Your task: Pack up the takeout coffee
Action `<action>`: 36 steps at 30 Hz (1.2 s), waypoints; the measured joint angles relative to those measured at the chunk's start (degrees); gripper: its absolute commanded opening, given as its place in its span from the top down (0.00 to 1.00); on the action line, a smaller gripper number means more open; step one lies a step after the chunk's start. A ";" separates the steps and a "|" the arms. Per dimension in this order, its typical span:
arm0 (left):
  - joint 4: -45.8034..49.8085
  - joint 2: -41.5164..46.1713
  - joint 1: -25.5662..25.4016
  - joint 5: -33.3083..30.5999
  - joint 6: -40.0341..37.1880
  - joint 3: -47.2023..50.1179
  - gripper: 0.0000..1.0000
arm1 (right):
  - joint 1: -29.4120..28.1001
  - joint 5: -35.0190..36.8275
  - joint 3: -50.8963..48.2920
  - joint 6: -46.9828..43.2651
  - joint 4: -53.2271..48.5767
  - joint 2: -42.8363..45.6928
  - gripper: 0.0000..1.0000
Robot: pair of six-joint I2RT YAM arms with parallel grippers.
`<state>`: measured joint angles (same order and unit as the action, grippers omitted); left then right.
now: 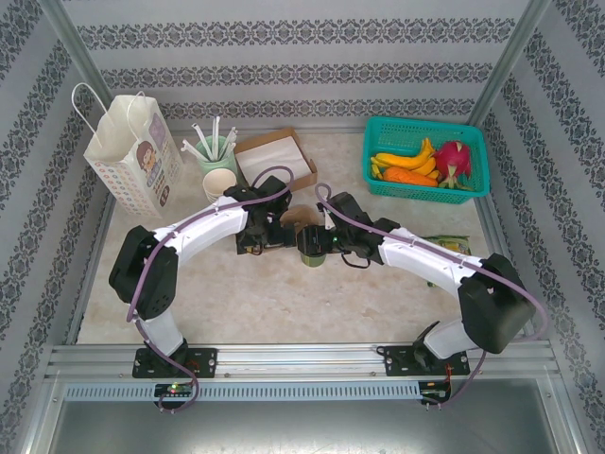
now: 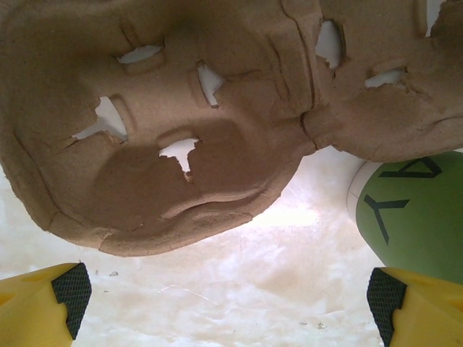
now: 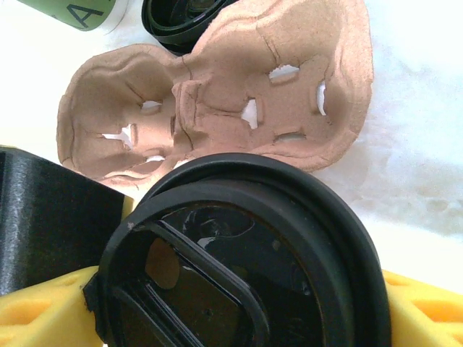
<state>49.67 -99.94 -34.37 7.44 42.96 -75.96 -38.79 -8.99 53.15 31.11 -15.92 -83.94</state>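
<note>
From above I see the takeout coffee (image 1: 312, 252) mid-frame on the surface (image 1: 284, 303), between left gripper (image 1: 283, 230) and right gripper (image 1: 318, 242); left wrist: left gripper (image 2: 231, 303) spread wide below a pulp cup carrier (image 2: 181, 108); right wrist: right gripper (image 3: 235, 312) flanks the coffee's lid at bottom, whether clamped I cannot tell.

Olive-green takeout coffee (image 1: 312, 252) under a black lid (image 3: 246, 267), tan pulp carrier (image 3: 217, 94), teal basket (image 1: 427, 193)
</note>
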 measured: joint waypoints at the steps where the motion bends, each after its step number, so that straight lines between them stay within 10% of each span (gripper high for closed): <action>1: -0.50 0.20 0.00 0.04 0.00 0.28 0.00 | 0.00 0.17 0.11 -0.02 -0.24 0.07 0.29; 14: -9.29 10.25 0.00 0.02 0.02 5.31 0.00 | 7.58 3.43 3.02 -1.57 -6.38 0.37 0.33; 36: -12.50 18.75 3.15 -5.05 4.76 14.45 0.00 | 17.27 9.94 32.37 -4.66 -4.39 -24.33 0.32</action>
<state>37.17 -81.19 -31.22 2.39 47.72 -61.52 -21.52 0.95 85.52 26.46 -20.32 -108.27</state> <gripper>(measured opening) 0.994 0.757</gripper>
